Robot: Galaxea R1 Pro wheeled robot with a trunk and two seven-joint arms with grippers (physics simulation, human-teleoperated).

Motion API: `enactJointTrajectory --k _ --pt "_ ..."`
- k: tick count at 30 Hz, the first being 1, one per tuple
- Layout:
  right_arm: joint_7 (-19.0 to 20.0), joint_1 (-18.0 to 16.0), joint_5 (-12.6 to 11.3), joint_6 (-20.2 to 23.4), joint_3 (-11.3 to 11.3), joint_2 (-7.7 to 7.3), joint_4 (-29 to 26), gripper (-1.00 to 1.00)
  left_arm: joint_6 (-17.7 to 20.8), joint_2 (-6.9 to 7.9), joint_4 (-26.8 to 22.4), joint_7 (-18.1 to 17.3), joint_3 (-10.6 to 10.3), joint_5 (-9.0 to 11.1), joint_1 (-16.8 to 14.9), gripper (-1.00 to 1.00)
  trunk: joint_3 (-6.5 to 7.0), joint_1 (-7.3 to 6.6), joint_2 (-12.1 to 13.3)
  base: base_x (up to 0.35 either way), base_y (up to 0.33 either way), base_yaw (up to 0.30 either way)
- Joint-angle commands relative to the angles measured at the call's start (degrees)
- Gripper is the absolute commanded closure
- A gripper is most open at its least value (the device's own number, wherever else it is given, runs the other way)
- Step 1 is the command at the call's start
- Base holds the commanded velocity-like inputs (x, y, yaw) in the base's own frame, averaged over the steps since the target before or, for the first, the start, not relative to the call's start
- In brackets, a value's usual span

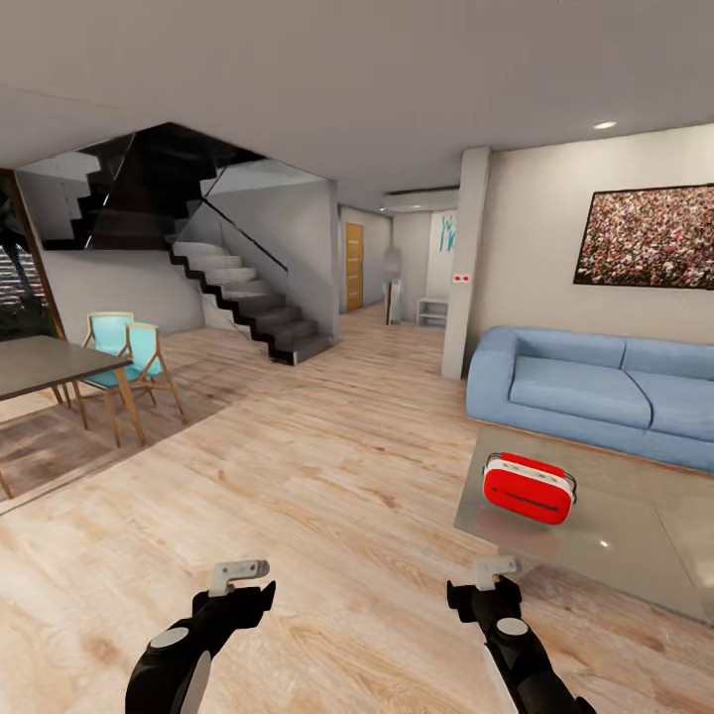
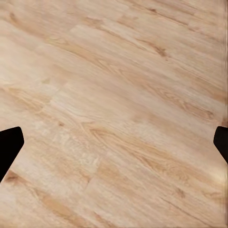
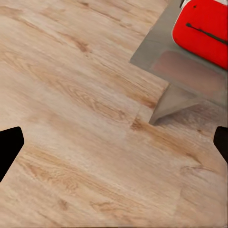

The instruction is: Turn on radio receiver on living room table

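While the red radio receiver [image 1: 530,487] lies near the corner of the glossy grey table [image 1: 635,555], ahead and to your right before the blue sofa [image 1: 595,382], both grippers hang low over wood floor [image 1: 327,476], well apart from it. The left gripper [image 2: 114,142] and right gripper [image 3: 114,142] are spread wide, empty. Driving closer could knock the table corner. The right wrist view shows the table's leg [image 3: 173,104], hidden from the head.

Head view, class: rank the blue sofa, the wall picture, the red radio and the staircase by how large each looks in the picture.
Largest to smallest, as they look:
1. staircase
2. blue sofa, cut by the frame edge
3. wall picture, also cut off
4. red radio
Staircase and sofa look close; the sofa is nearer, so their order is unsure.
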Motion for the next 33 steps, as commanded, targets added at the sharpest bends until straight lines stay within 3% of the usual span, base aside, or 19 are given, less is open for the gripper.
enactJointTrajectory --k 1,33 --pt "0.0 0.0 0.0 0.0 0.0 0.0 0.0 -1.0 0.0 0.0 0.0 0.0 0.0 0.0 0.0 -1.0 0.0 0.0 0.0 0.03 0.056 -0.3" --pt "0.0 0.0 0.0 -0.4 -0.1 0.0 0.0 -1.0 0.2 0.07 -0.2 -0.2 0.8 0.2 0.0 -1.0 0.0 0.0 0.0 0.259 0.211 -0.3"
